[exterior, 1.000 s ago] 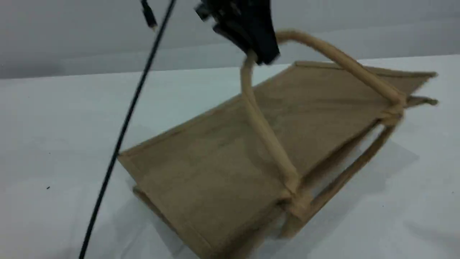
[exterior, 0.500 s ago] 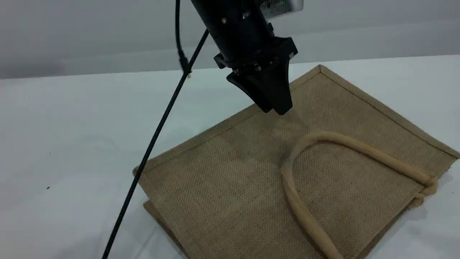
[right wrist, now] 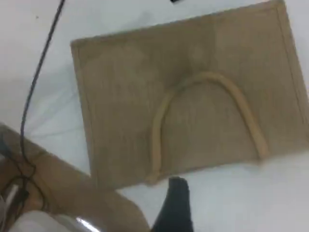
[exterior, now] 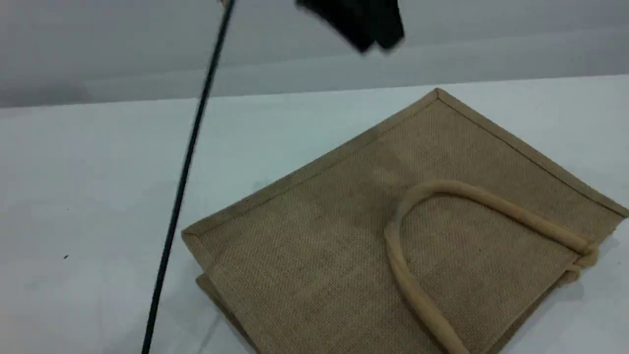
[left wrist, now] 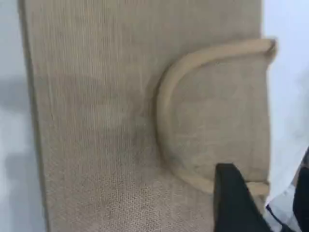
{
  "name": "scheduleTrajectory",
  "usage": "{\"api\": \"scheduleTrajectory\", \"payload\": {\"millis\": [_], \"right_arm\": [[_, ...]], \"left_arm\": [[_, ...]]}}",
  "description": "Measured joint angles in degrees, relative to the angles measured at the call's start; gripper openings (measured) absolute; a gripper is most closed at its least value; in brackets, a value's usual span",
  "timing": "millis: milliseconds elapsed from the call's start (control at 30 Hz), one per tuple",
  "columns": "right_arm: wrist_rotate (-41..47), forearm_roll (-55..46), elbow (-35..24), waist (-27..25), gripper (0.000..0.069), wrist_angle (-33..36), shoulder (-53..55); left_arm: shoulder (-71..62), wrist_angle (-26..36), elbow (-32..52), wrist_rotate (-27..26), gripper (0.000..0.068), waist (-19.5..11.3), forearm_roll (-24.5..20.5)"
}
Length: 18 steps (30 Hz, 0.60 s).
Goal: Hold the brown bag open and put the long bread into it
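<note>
The brown bag (exterior: 319, 246) lies flat and closed on the white table, one beige handle (exterior: 491, 199) resting in a loop on its upper face. My left gripper (exterior: 376, 45) hangs blurred at the top edge, well above the bag's far side, open and empty. In the left wrist view the bag (left wrist: 96, 121) and handle (left wrist: 161, 111) fill the picture, with a dark fingertip (left wrist: 231, 193) over the handle's end. The right wrist view looks down on the bag (right wrist: 125, 87) from high up, and its fingertip (right wrist: 176, 198) holds nothing. The long bread is out of view.
A black cable (exterior: 186, 162) slants down across the table left of the bag. In the right wrist view a tan surface (right wrist: 58, 188) with wires sits at the bottom left.
A second ago my left gripper held the handle up and the bag's top side was lifted. It let go, the bag dropped flat, and the gripper rose to the top edge.
</note>
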<state>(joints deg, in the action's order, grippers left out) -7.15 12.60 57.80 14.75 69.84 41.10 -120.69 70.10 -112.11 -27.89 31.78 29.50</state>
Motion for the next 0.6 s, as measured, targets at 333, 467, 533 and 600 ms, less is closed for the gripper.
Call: {"api": "scheduleTrajectory", "payload": {"millis": [333, 467, 533, 600], "right_arm": [[1.18, -1.33, -13.21, 0.00, 0.0584, 0.18, -17.28], [1.16, -2.78, -20.52, 0.00, 0.0584, -4.00, -25.74], [1.09, -2.68, -23.81, 0.00, 0.0584, -5.44, -30.17], [0.94, -2.75, -26.34, 0.00, 0.0584, -7.15, -34.04]], "left_arm": [[17.49, 0.15, 1.46, 6.19, 0.0294, 4.26, -6.48], [25.20, 0.15, 6.07, 8.60, 0.0294, 8.59, -12.05], [29.67, 0.15, 9.35, 10.45, 0.0294, 10.72, -14.28], [33.83, 0.15, 12.34, 12.13, 0.0294, 12.77, -16.10]]}}
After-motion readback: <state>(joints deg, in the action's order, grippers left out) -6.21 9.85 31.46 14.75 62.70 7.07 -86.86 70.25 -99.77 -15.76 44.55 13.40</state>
